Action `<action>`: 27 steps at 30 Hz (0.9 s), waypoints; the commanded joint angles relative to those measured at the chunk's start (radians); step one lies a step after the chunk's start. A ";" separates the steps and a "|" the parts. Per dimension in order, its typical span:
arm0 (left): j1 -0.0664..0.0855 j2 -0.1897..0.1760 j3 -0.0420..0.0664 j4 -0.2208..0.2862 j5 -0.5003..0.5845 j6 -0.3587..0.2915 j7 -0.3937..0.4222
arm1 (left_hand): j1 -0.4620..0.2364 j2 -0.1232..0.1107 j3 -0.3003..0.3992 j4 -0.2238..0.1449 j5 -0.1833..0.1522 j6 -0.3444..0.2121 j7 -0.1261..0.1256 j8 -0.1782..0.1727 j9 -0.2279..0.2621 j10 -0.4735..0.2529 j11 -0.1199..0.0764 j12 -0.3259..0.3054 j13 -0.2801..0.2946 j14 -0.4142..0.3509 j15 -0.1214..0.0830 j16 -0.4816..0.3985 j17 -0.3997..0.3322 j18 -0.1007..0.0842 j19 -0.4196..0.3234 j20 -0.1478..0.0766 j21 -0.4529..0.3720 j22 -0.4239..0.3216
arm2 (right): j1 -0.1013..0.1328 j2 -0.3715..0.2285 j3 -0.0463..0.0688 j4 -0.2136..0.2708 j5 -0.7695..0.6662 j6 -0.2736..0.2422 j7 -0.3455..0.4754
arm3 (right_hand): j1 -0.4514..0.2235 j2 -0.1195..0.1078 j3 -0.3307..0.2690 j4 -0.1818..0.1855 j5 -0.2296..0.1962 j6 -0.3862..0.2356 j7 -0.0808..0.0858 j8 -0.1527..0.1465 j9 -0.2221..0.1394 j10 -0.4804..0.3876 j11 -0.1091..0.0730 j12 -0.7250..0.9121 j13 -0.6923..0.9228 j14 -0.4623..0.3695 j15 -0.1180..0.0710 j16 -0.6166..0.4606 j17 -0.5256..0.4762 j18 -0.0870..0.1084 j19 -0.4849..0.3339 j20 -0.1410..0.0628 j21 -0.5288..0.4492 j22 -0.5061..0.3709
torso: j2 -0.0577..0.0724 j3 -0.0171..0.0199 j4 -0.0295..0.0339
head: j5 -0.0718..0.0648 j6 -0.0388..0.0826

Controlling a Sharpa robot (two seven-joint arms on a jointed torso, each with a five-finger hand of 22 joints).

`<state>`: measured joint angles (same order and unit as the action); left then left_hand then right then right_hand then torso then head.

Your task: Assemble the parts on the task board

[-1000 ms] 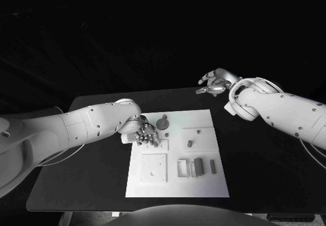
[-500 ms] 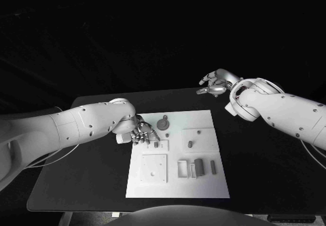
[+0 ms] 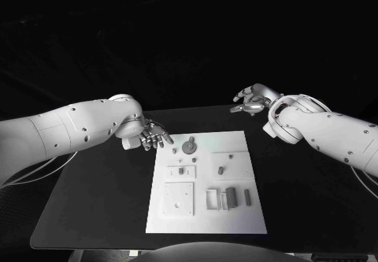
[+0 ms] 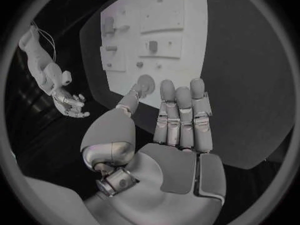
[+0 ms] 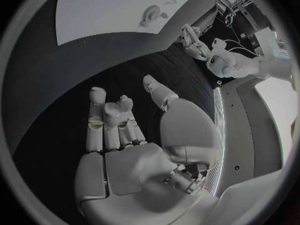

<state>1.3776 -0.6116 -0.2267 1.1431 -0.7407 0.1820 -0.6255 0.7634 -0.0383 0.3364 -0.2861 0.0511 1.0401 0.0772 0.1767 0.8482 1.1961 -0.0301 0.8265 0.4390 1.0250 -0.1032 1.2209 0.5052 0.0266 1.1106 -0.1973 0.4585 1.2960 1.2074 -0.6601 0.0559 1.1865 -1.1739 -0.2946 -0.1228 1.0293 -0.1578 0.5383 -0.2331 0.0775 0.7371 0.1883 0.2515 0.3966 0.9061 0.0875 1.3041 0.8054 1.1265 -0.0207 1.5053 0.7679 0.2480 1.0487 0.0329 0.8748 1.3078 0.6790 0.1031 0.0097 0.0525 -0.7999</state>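
task board (image 3: 206, 218): white plate, centre of the head view, lying flat on the black table (image 3: 102, 207); long edges run top to bottom of frame, near short edge close to the table's front edge.
board edges: left long edge just right of the left hand; bare dark table shows on both sides; a strip of table also past the top edge.
round part (image 3: 189, 146): disc with a knob, upper-left area of the board, near the top edge; also seen just past the fingertips in the left wrist view (image 4: 145, 83).
small parts: pegs in the upper middle (image 3: 228, 156); upright blocks in the lower right area (image 3: 230, 197); thin bar beside them (image 3: 246, 197).
square plate (image 3: 178, 198): lower left of the board, flat, with a small stud.
left hand (image 3: 149, 136): upper left of the board, over the table beside the board's top-left corner; fingers apart and mostly straight, nothing in it, touching nothing as far as I can tell.
right hand (image 3: 253, 99): upper right of centre in frame, past the table's far edge, well apart from the board; fingers loosely spread, palm bare, holding nothing (image 5: 125, 135).
open room: the whole board surface is uncovered by arms; right arm crosses the upper right of frame, clear of the board.
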 commanded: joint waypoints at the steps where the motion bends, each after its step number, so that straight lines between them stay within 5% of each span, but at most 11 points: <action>1: 0.000 0.022 -0.001 -0.053 -0.079 -0.060 0.046 | 0.013 0.010 0.000 -0.002 0.001 -0.036 0.020 -0.022 -0.019 -0.018 0.018 -0.028 -0.014 -0.013 0.012 -0.032 -0.020 0.000 -0.019 0.008 -0.027 -0.017 | -0.001 0.002 0.000 -0.003 -0.004 0.004 0.009 | -0.009 0.001 -0.001 0.006 0.003 0.000 0.015 0.006 -0.001 -0.007 0.003 0.003 -0.001 -0.005 0.003 0.005 -0.001 0.014 -0.001 -0.006 -0.004 0.018 | 0.001 0.0002 -0.0001 | -0.001 0.010; 6: -0.005 0.076 -0.005 -0.136 -0.106 -0.012 0.073 | -0.030 -0.027 -0.009 0.015 0.001 -0.107 0.058 -0.068 -0.062 -0.084 0.055 -0.111 -0.051 -0.071 0.053 -0.112 -0.071 -0.005 -0.079 0.044 -0.102 -0.062 | -0.007 0.007 0.000 -0.004 -0.004 0.006 0.010 | -0.009 0.001 -0.001 0.006 0.003 0.001 0.015 0.006 -0.001 -0.007 0.003 0.004 -0.001 -0.005 0.003 0.005 -0.002 0.014 -0.001 -0.006 -0.004 0.018 | 0.003 0.0004 -0.0010 | 0.001 0.018; 8: -0.019 0.099 -0.006 -0.167 -0.108 -0.005 0.081 | -0.051 -0.039 0.007 0.025 0.000 -0.107 0.062 -0.068 -0.079 -0.074 0.060 -0.145 -0.066 -0.062 0.070 -0.142 -0.098 0.009 -0.070 0.063 -0.127 -0.085 | -0.008 0.008 0.000 -0.004 -0.004 0.006 0.010 | -0.009 0.001 -0.001 0.006 0.003 0.001 0.015 0.007 -0.001 -0.007 0.003 0.004 -0.001 -0.005 0.003 0.005 -0.002 0.014 -0.001 -0.006 -0.004 0.018 | 0.003 0.0001 -0.0021 | 0.001 0.022; 13: -0.053 0.143 -0.005 -0.226 -0.103 0.011 0.114 | -0.058 -0.014 0.018 0.026 0.000 -0.106 0.064 -0.067 -0.090 -0.099 0.066 -0.185 -0.082 -0.073 0.082 -0.166 -0.117 0.012 -0.079 0.075 -0.147 -0.096 | -0.009 0.011 0.000 -0.007 -0.004 0.006 0.010 | -0.009 0.002 -0.001 0.006 0.003 0.001 0.015 0.007 -0.001 -0.007 0.002 0.004 -0.001 -0.005 0.003 0.005 -0.002 0.014 -0.001 -0.006 -0.004 0.018 | 0.003 0.0003 -0.0033 | 0.000 0.021; 14: -0.056 0.147 -0.005 -0.233 -0.102 0.012 0.115 | -0.057 0.005 0.023 0.026 0.005 -0.125 0.041 -0.075 -0.095 -0.184 0.096 -0.243 -0.107 -0.054 0.080 -0.154 -0.112 0.015 -0.070 0.075 -0.145 -0.097 | -0.009 0.012 0.000 -0.008 -0.004 0.007 0.010 | -0.009 0.002 -0.001 0.007 0.003 0.001 0.015 0.007 -0.001 -0.007 0.002 0.004 -0.001 -0.005 0.003 0.005 -0.002 0.014 -0.001 -0.006 -0.004 0.018 | 0.003 0.0004 -0.0037 | -0.002 0.021; 15: -0.062 0.155 -0.005 -0.243 -0.099 0.023 0.120 | -0.058 0.009 0.021 0.022 0.001 -0.129 0.037 -0.076 -0.098 -0.188 0.101 -0.257 -0.114 -0.051 0.080 -0.150 -0.110 0.016 -0.066 0.075 -0.145 -0.097 | -0.009 0.013 0.000 -0.010 -0.004 0.007 0.010 | -0.009 0.002 -0.001 0.007 0.003 0.001 0.015 0.007 -0.001 -0.007 0.002 0.004 -0.001 -0.005 0.003 0.005 -0.002 0.014 -0.001 -0.006 -0.004 0.018 | 0.004 0.0006 -0.0044 | -0.003 0.022; 17: -0.066 0.167 -0.005 -0.256 -0.097 0.033 0.123 | -0.062 0.019 0.014 0.014 -0.001 -0.123 0.045 -0.070 -0.102 -0.168 0.096 -0.279 -0.126 -0.038 0.075 -0.131 -0.098 0.020 -0.050 0.072 -0.142 -0.094 | -0.010 0.013 0.000 -0.011 -0.004 0.008 0.010 | -0.009 0.002 -0.001 0.007 0.003 0.001 0.015 0.007 -0.001 -0.007 0.002 0.004 -0.001 -0.005 0.003 0.005 -0.002 0.014 -0.001 -0.006 -0.004 0.018 | 0.004 0.0013 -0.0051 | -0.004 0.021; 23: -0.072 0.186 -0.005 -0.279 -0.112 0.048 0.119 | -0.075 -0.003 0.006 0.014 -0.001 -0.071 0.060 -0.037 -0.109 -0.067 0.069 -0.303 -0.131 0.026 0.039 -0.034 -0.042 0.035 0.037 0.041 -0.082 -0.047 | -0.010 0.014 0.000 -0.012 -0.004 0.007 0.010 | -0.009 0.003 0.000 0.007 0.003 0.001 0.015 0.007 -0.001 -0.007 0.002 0.004 -0.002 -0.005 0.002 0.005 -0.002 0.014 -0.001 -0.006 -0.004 0.018 | 0.002 0.0026 -0.0031 | -0.006 0.021; 27: -0.075 0.192 -0.006 -0.290 -0.114 0.046 0.121 | -0.088 -0.010 0.005 0.023 -0.001 -0.042 0.045 -0.018 -0.112 -0.010 0.049 -0.297 -0.117 0.049 0.017 0.027 -0.008 0.041 0.075 0.021 -0.041 -0.006 | -0.010 0.016 0.000 -0.010 -0.004 0.007 0.010 | -0.009 0.003 0.000 0.006 0.003 0.001 0.015 0.007 -0.001 -0.007 0.002 0.004 -0.002 -0.005 0.002 0.006 -0.002 0.014 -0.001 -0.006 -0.004 0.018 | 0.001 0.0019 -0.0017 | -0.008 0.021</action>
<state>1.3025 -0.4221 -0.2324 0.8549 -0.8414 0.2059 -0.5235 0.6814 -0.0449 0.3402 -0.2678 0.0512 0.9943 0.1223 0.1559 0.7373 1.1762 0.0195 0.5264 0.3202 1.0761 -0.0822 1.2434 0.4952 0.0288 1.1805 -0.1755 0.4143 1.2873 1.1979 -0.6452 0.0558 1.1742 -1.1737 -0.2947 -0.1214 1.0293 -0.1577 0.5384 -0.2332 0.0775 0.7364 0.1854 0.2515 0.3966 0.9061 0.0875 1.3040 0.8045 1.1265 -0.0207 1.5053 0.7672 0.2480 1.0472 0.0346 0.8748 1.3078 0.6813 0.1052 0.0063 0.0456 -0.7787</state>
